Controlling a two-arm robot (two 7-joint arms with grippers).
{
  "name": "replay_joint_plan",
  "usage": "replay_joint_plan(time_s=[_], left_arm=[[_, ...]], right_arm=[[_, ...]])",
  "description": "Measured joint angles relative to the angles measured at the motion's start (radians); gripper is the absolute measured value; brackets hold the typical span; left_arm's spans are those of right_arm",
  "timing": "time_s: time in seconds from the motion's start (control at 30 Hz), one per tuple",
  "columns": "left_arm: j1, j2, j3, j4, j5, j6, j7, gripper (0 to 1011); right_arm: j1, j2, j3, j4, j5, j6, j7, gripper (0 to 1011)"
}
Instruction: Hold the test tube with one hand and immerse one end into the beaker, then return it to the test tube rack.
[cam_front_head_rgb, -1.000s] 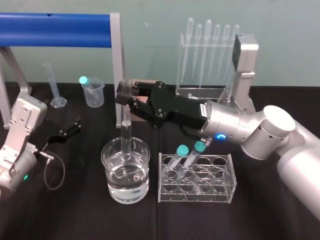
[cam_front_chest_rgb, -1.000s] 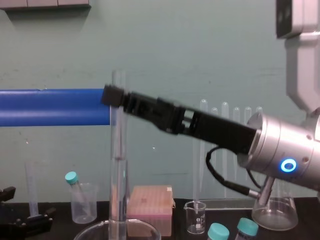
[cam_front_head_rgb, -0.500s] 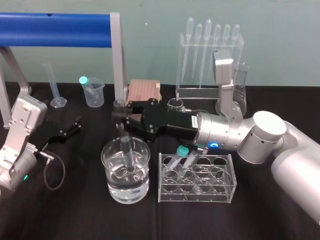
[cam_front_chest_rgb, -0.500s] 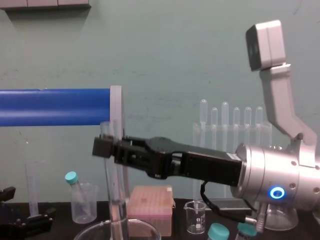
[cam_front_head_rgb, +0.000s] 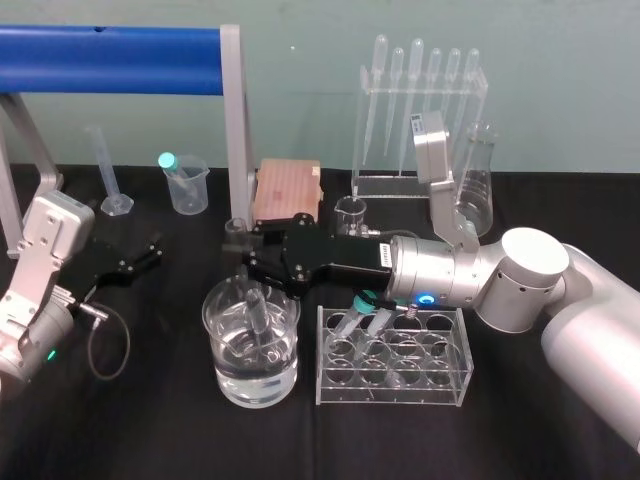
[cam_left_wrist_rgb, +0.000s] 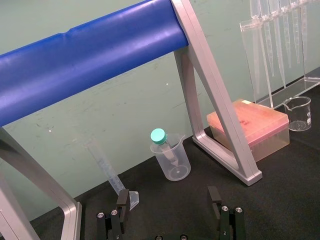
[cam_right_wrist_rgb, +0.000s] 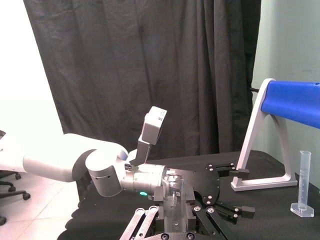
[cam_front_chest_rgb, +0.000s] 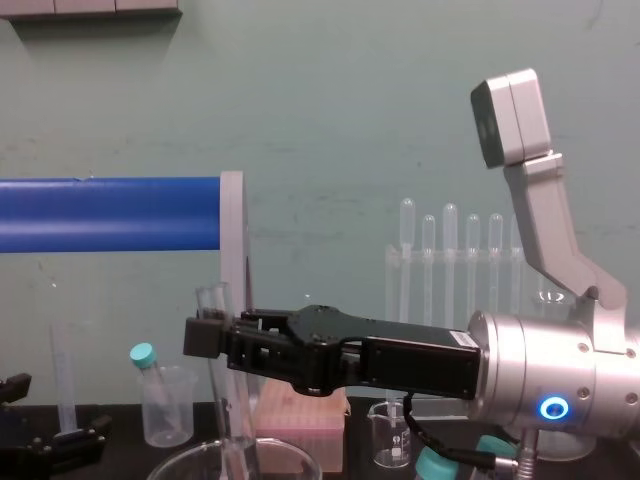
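The left gripper (cam_front_head_rgb: 148, 252) rests on the black table at about 10 o'clock from the beaker, well apart from it, its two fingers spread wide with nothing between them, as the left wrist view also shows. The large clear glass beaker with a wide round rim (cam_front_head_rgb: 222, 350) stands part-filled with clear liquid. In it stands the long, clear, uncapped glass test tube (cam_front_head_rgb: 256, 305). Its long axis is close to upright, leaning a little, with the mouth up toward 12 o'clock and the lower end down inside the beaker, at or under the liquid as far as I can judge. The right gripper (cam_front_head_rgb: 244, 250) reaches in from 3 o'clock and is clamped on the tube's upper part just below the mouth. The clear acrylic test tube rack (cam_front_head_rgb: 395, 392) sits just beside the beaker at 3 o'clock, on the right arm's side, so the return looks like a lift along the tube's axis, then a move toward 3 o'clock. A small label on the right wrist is too small to read.
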Motion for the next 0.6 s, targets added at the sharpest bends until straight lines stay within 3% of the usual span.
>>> replay_joint_plan(time_s=[0.6], left_arm=[[0.0,0.0,0.0,0.0,0.0,0.0,0.0,1000]], right_arm=[[-0.001,0.0,0.002,-0.002,0.002,0.0,0.001,228]])
